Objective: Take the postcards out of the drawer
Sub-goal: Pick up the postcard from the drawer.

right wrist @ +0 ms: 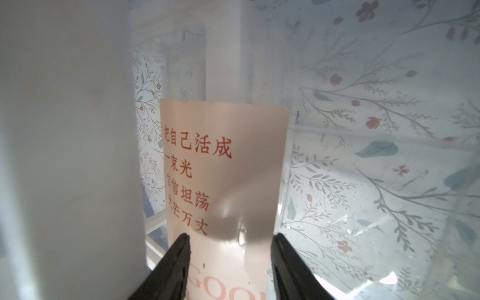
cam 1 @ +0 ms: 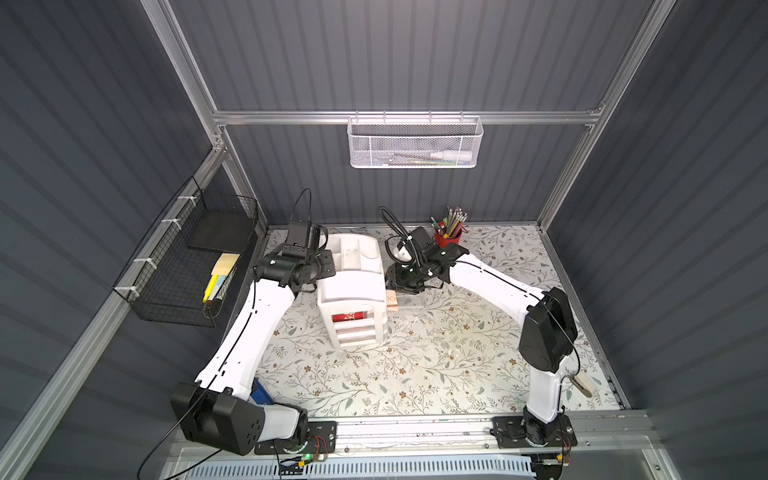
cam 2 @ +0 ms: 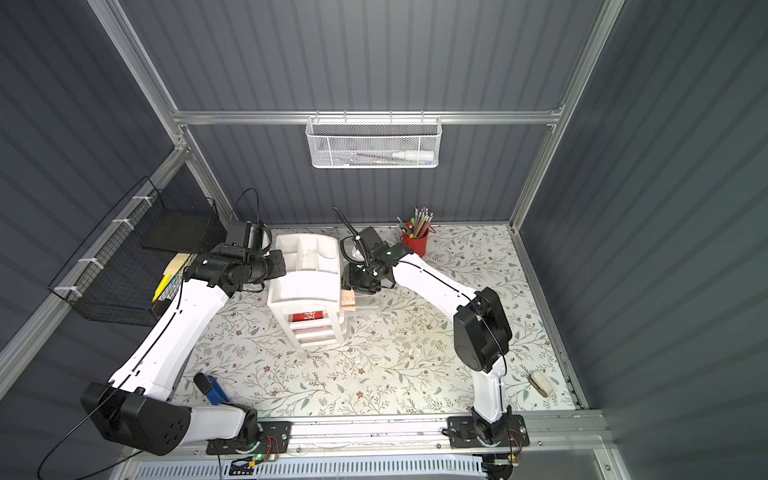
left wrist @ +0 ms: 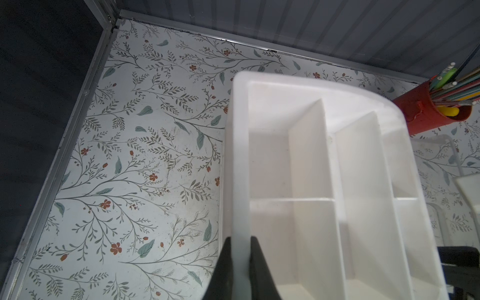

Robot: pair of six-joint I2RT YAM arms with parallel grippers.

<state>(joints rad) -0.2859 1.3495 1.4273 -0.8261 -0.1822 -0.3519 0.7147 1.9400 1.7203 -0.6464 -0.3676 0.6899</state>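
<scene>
Against the right side of the white organizer (cam 1: 351, 291), at mid-table, my right gripper (right wrist: 231, 237) reaches down into a clear drawer (cam 1: 413, 302). Its fingers stand open by the two long edges of a peach postcard (right wrist: 223, 168). Red Chinese characters run down the card's face. In both top views the card shows as a peach strip just beside the organizer's right wall, under my wrist. Whether the clear drawer sits in a slot or only lies against the organizer, I cannot tell. The organizer's white wall stands close on one side of the card and the drawer's clear wall on the other.

My left gripper (left wrist: 239, 240) is clamped on the left rim of the organizer's divided top tray, one finger outside the wall and one inside.

A red postcard (cam 1: 349, 318) with white marks lies in the topmost slot on the organizer's near face.

Far right of the organizer, a red cup (cam 1: 449, 237) holds pencils, close behind my right wrist. A white mesh basket (cam 1: 415, 143) on the far wall holds a white tube-like thing. A black wire basket (cam 1: 187, 266) on the left wall holds yellow note pads (cam 1: 224, 264) and a dark flat slab. Near my left arm's base lies a blue thing (cam 2: 214, 390). Near the table's right edge lies a small white thing (cam 2: 542, 383).
</scene>
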